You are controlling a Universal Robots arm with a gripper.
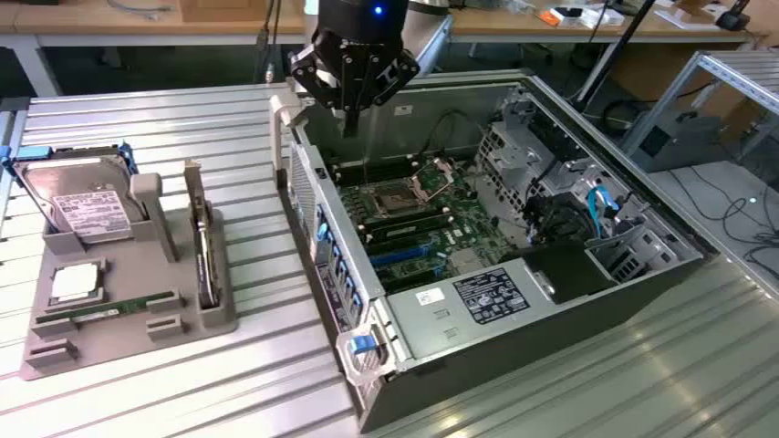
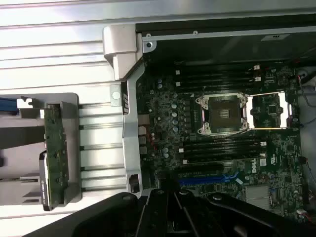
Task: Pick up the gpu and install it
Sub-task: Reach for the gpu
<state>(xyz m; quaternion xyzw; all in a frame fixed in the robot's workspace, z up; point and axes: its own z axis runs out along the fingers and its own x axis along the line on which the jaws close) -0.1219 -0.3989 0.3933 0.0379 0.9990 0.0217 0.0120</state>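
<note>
Above the back corner of the open computer case [image 1: 524, 365], the gripper [image 1: 350, 120] hangs with fingers pressed together, holding nothing. The gpu [image 1: 206, 260] stands on edge in a slot of the gray tray [image 1: 122, 342], well apart on the exterior view's left. It is thin, dark edge-on, with a silvery rim. The wrist view shows a greenish-brown face dotted with small parts.

Arm [image 1: 371, 18] upright, wrist [image 1: 353, 64] pointing straight down; fingers [image 1: 350, 114] pressed together, seemingly tip to tip.
</note>
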